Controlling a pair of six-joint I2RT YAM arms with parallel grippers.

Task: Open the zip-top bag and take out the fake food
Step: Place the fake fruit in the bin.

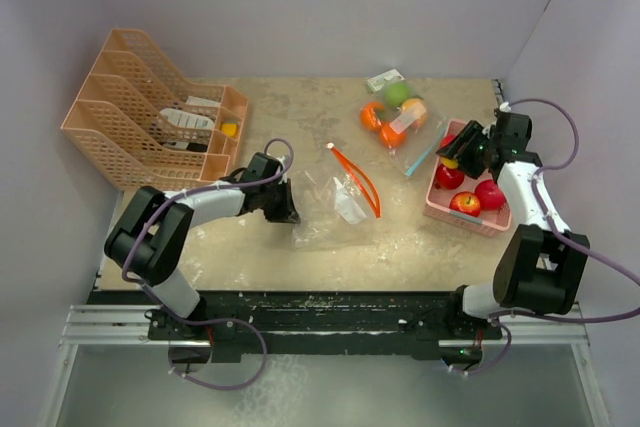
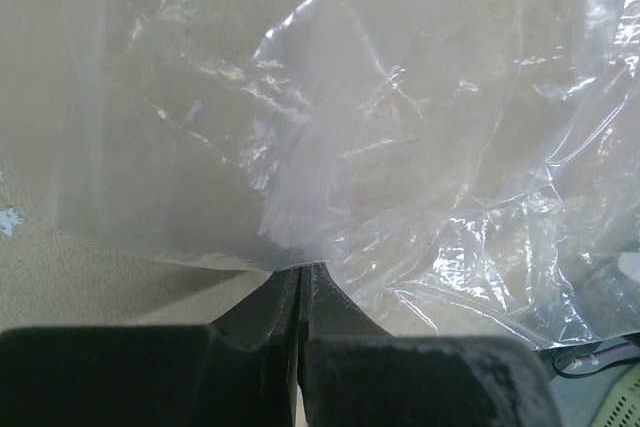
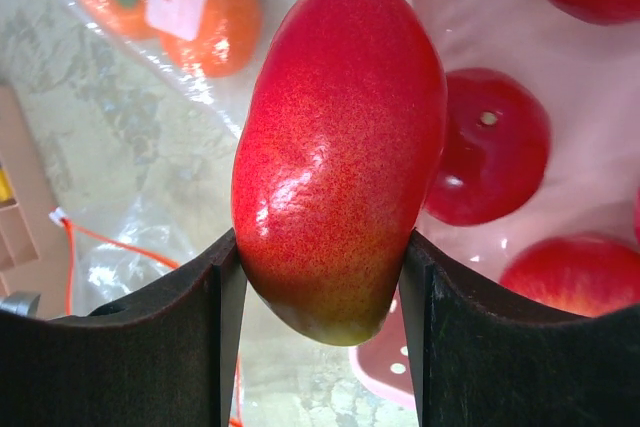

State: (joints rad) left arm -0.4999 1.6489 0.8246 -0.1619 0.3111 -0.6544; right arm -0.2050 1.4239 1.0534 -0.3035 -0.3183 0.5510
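A clear zip-top bag (image 1: 335, 205) with an orange zip strip (image 1: 357, 182) lies crumpled at the table's middle. My left gripper (image 1: 285, 202) is shut on its left edge; the left wrist view shows the fingertips (image 2: 300, 269) pinching the film (image 2: 400, 147). My right gripper (image 1: 455, 152) hangs over the left rim of the pink basket (image 1: 440, 212), shut on a red fake fruit (image 3: 340, 147) with a yellow-green end. Red apples (image 1: 465, 203) lie in the basket (image 3: 470, 17). A second clear bag (image 1: 400, 119) behind holds oranges (image 3: 200, 7) and a green apple (image 1: 398, 93).
A peach-coloured mesh file rack (image 1: 150, 112) stands at the back left with small items in its front tray. Grey walls close in the table on the left, back and right. The basket sits near the right wall.
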